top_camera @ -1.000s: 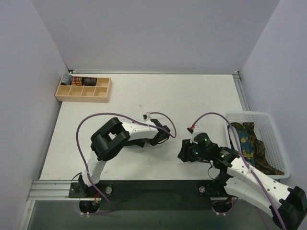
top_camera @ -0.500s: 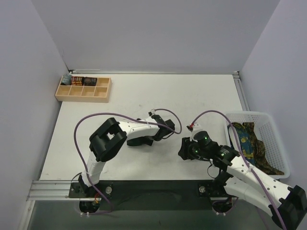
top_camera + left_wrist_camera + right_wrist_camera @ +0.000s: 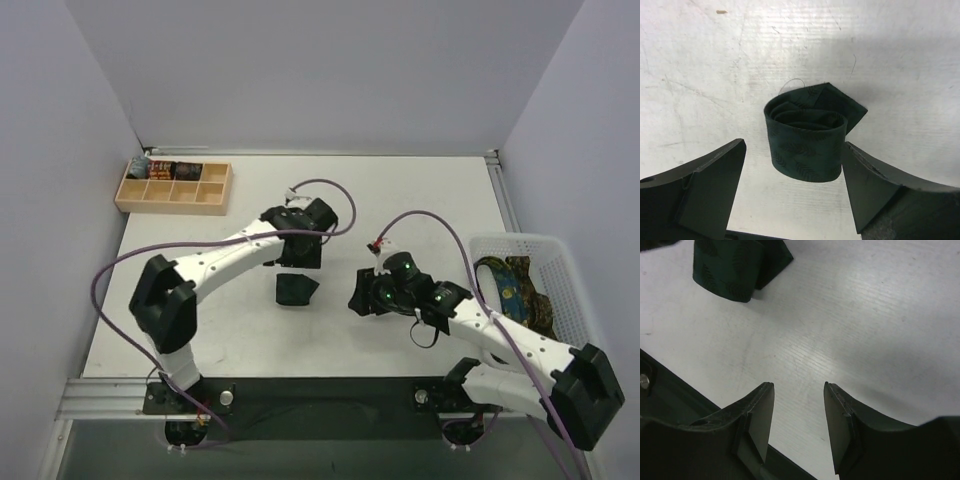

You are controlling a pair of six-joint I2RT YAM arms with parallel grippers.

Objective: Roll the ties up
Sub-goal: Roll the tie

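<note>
A dark green tie [image 3: 295, 290], rolled into a coil, lies on its side on the white table, its pointed tip sticking out at the side. In the left wrist view the roll [image 3: 805, 145] sits free between my left gripper's [image 3: 794, 150] wide-open fingers; the right finger [image 3: 875, 190] is very close to it. From above, my left gripper [image 3: 299, 258] hovers just beyond the roll. My right gripper [image 3: 358, 300] is to the right of the roll, open and empty [image 3: 799, 387], with the roll [image 3: 732, 270] at that view's top left. More ties [image 3: 510, 288] lie in the basket.
A white plastic basket [image 3: 573, 300] sits at the right table edge. A wooden compartment tray [image 3: 175, 192] stands at the far left, with rolled items [image 3: 165, 168] in its back row. Purple cables loop over both arms. The black rail runs along the near edge.
My left gripper opened wider and let go of the green roll, and the arm swung up and away from the near edge. The right gripper shifted left and opened slightly.
</note>
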